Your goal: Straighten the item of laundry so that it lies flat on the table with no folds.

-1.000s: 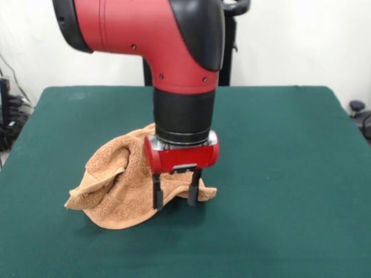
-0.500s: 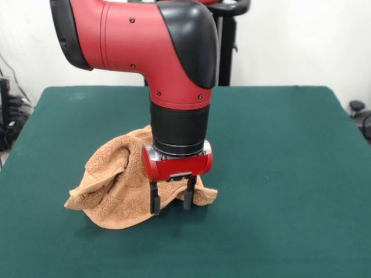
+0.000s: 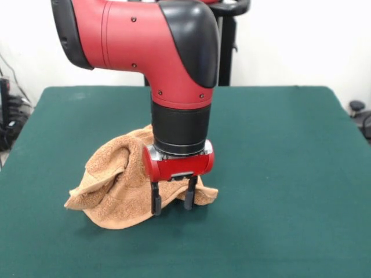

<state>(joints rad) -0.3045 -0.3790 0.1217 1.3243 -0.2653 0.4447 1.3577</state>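
Note:
The item of laundry is an orange-tan terry towel, crumpled in a heap with raised folds, left of the middle of the dark green table. My gripper is down at the heap's right front corner. Its two black fingers stand apart, open, astride a low fold of the towel, with the tips close to the table top. The red wrist hides the part of the towel behind it.
The red and black arm comes down over the table's middle and blocks the view behind the towel. Green table top stretches wide to the right and in front of the heap. Cables hang beyond the table's left edge.
The gripper shifted a little to the left and sank lower onto the towel's corner, and its fingers stand as far apart as before. The towel's shape is the same.

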